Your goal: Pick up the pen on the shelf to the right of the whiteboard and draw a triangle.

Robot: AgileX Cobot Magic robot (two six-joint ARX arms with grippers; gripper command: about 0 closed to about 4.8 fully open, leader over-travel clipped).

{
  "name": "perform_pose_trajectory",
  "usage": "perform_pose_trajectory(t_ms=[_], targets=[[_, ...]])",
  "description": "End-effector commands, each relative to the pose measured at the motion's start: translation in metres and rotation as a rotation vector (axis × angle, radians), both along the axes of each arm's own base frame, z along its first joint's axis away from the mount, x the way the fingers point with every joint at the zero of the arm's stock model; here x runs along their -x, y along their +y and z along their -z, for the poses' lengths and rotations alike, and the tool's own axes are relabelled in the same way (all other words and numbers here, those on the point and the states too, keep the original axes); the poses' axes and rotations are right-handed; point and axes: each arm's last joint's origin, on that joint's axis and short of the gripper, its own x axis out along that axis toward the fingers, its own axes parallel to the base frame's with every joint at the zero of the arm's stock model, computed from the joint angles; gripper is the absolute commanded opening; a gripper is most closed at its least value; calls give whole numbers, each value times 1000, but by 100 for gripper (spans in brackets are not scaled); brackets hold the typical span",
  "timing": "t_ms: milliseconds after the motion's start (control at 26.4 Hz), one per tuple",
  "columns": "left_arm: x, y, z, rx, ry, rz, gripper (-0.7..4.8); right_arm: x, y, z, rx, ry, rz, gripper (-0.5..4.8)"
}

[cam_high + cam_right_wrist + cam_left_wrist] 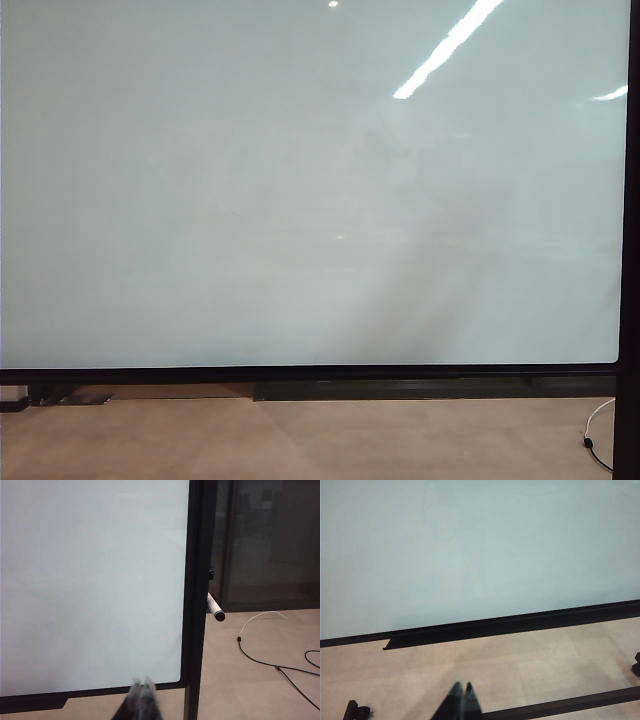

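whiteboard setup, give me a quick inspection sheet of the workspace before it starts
surface: whiteboard blank, glossy, ceiling lights reflected; no triangle drawn yet
job's things: pen sticks out beside the board's right frame, dark tip outward, untouched
clutter: nothing seen
grippers: left gripper shut, empty, low in front of the board; right gripper shut, empty, near the board's lower right corner, apart from the pen
cables: thin cable loose on the floor right of the board
surroundings: pale floor, dark panels behind the board
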Motion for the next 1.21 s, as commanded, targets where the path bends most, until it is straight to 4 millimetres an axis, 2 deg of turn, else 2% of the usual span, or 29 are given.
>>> perform_pose_trajectory(t_ms=[38,417,530,568,644,758,833,871,909,985,1061,1212], targets=[[0,0,0,0,3,1,-5,0,0,-2,-1,-13,-1,-1],[0,0,0,0,3,1,-5,0,0,-2,-10,-14,-6,-1],[0,0,0,0,3,1,-5,1,2,-4,-59,-29,-87,-1],[0,0,0,0,3,1,-5,2,5,-10,-82,-87,-180,-1],[0,0,0,0,3,1,-5,6,5,-28,-110,-175,-208,-1],[0,0,0,0,3,2,-5,8,4,-58,-53,-155,-180,-1],[0,0,0,0,3,2,-5,1,3,-76,3,-108,-162,1],[0,0,0,0,3,1,-5,-4,2,-84,1,-87,-156,18],[0,0,0,0,4,1,-5,-11,1,-91,0,-71,-144,57],[0,0,0,0,4,1,-5,-26,-5,-105,-9,-58,-116,170],[0,0,0,0,4,1,-5,-40,-13,-116,-3,-68,-88,250],[0,0,0,0,4,1,-5,-58,-35,-124,46,-110,-141,266]])
